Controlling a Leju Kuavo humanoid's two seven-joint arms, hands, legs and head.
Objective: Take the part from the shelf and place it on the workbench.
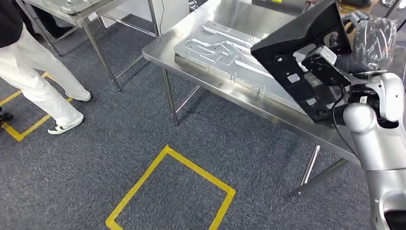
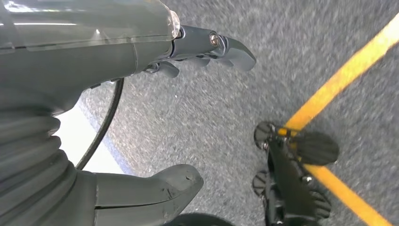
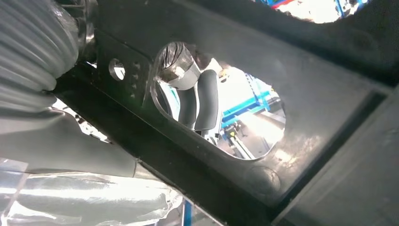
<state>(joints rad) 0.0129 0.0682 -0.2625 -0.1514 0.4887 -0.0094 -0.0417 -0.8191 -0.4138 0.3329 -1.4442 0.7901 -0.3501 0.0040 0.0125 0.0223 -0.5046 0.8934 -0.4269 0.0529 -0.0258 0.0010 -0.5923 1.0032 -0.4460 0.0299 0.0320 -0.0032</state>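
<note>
Our right robot hand gripping the black part above the steel desk, our left robot hand open over carpet

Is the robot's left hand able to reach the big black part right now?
Probably not as things stand. The left hand hangs low over the carpet with nothing in it, beside a yellow floor line. The black part is up over the steel workbench, held by the right hand.
</note>
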